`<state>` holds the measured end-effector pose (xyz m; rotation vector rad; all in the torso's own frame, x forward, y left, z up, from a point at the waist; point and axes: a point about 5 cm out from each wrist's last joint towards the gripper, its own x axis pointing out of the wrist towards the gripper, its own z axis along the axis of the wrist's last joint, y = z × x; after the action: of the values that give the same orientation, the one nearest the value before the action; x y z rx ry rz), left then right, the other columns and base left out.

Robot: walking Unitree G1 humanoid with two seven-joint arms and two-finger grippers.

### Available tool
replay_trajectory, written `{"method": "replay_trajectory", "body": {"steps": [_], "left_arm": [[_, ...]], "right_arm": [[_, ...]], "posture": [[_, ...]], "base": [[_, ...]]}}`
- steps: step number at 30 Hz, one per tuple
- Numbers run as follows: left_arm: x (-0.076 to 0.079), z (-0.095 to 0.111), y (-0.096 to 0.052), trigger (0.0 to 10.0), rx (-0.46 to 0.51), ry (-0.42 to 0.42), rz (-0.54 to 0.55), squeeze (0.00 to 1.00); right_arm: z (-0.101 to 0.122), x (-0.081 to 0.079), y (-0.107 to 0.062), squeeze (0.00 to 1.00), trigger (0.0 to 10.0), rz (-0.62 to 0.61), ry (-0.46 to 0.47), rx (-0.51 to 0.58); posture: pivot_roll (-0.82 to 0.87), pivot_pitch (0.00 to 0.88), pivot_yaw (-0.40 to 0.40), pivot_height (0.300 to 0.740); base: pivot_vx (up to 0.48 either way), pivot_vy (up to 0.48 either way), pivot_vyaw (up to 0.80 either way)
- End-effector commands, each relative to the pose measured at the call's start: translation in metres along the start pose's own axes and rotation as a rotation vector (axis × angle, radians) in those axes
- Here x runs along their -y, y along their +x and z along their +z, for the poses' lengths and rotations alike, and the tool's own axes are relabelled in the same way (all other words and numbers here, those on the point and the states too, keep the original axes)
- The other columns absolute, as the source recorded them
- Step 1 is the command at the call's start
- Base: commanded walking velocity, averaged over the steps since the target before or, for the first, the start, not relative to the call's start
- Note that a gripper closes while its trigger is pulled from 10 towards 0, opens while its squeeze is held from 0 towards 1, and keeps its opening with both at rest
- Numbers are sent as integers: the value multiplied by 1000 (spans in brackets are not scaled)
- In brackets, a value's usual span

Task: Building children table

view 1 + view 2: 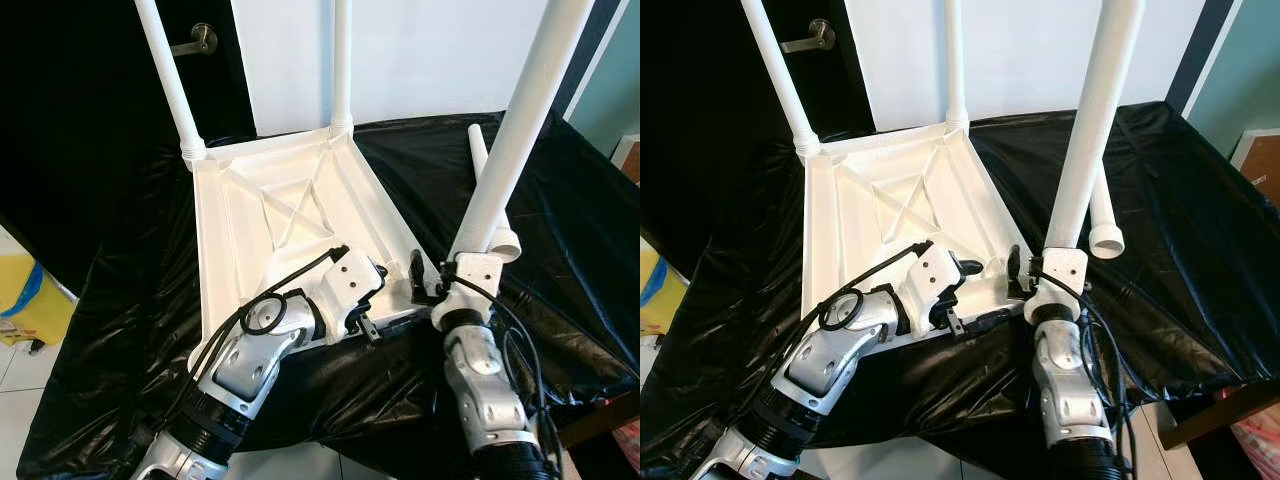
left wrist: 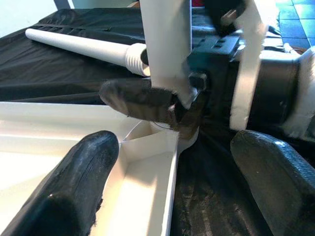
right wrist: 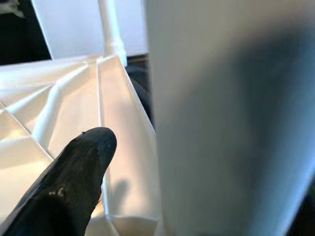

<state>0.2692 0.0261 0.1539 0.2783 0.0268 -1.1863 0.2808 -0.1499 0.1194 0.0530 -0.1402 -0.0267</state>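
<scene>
Left eye view gives you the white plastic ribbed tabletop (image 1: pixel 290 225) lying upside down on the black plastic sheet (image 1: pixel 120 330), with two white tubular legs already standing in its far corners.

Your right gripper (image 1: pixel 432 282) sits at the tabletop's near right corner, closed around the third white tubular leg (image 1: pixel 520 130), which rises steeply over that corner; its lower end is not yet in the corner socket.

Your left gripper (image 2: pixel 162 196) hovers just beside the same corner, over the tabletop's near rim, fingers spread wide and holding nothing.

A fourth white tubular leg (image 1: pixel 480 160) lies loose on the sheet beyond the tabletop's right edge.

Expect the parts to be light, stiff and smooth, so the held leg may slip or twist in the pads. Hold it low, near the socket, and brace the tabletop by its rim wall so it cannot skate on the slick sheet.
</scene>
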Motion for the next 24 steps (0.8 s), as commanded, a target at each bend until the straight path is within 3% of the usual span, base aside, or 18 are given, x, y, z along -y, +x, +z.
{"method": "replay_trajectory", "body": {"steps": [1, 5, 6, 8, 15, 24], "left_arm": [[3, -1, 0, 10000, -9, -6, -9, 0], [3, -1, 0, 10000, -9, -6, -11, 0], [3, -1, 0, 10000, -9, -6, -13, 0], [2, -1, 1, 10000, -8, -5, -15, 0], [0, 0, 2, 10000, -7, 0, -13, 0], [-1, 0, 2, 10000, -7, 3, -15, 0]], "right_arm": [[2, 2, -4, 1000, 10000, 72, 31, 11], [4, 9, -5, 973, 10000, 141, 29, 14], [6, 17, -6, 0, 10000, 210, 15, 8], [8, 26, -4, 0, 10000, 292, -26, 6], [6, 29, 8, 0, 10000, 449, -103, -36], [5, 29, 16, 0, 10000, 532, -128, -62]], "posture": [[-156, 0, 40, 740], [-160, 0, 42, 740], [-166, 0, 44, 740], [-167, 0, 46, 740], [-165, 0, 50, 740], [-162, 0, 47, 740]], "base": [[0, 0, 0], [0, 0, 0], [0, 0, 0], [0, 0, 0], [0, 0, 0], [0, 0, 0]]}}
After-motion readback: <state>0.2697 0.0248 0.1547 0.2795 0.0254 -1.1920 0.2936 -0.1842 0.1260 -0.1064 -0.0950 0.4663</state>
